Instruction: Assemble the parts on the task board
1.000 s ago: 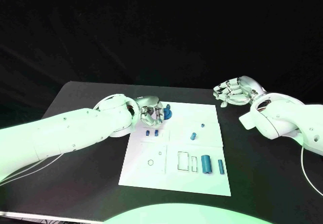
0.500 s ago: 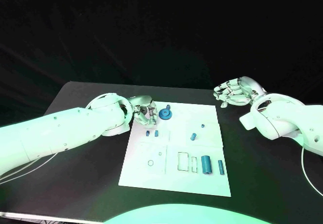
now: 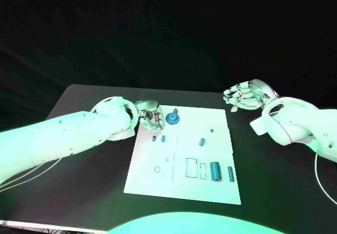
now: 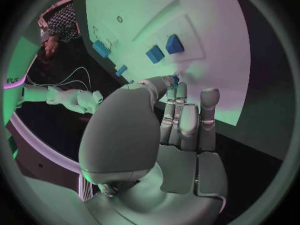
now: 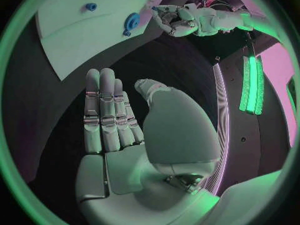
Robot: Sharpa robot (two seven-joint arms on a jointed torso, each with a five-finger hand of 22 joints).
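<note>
The white task board (image 3: 181, 187) lies mid-table. A round blue part (image 3: 173, 118) sits near its far left corner, also seen from the right wrist (image 5: 132, 21). My left hand (image 3: 150, 119) hovers just left of that part, fingers curled, most likely holding a small piece. A sliver of blue (image 4: 175, 78) shows past the thumb tip. Two small blue blocks (image 3: 158, 138) (image 4: 165, 48) lie ahead of the fingers. My right hand (image 3: 243, 96) (image 5: 119, 130) hangs empty, off the board's far right corner.
Small blue pieces (image 3: 211, 130) (image 3: 201, 142) lie on the board's right half. Two blue cylinders (image 3: 215, 171) (image 3: 230, 173) stand by outlined slots near the front. A thin ring (image 3: 157, 169) lies front left. Black table (image 3: 77, 204) surrounds the board.
My left hand has drawn back to the left off the round blue part, which now lies uncovered on the board. The right hand has stayed put.
</note>
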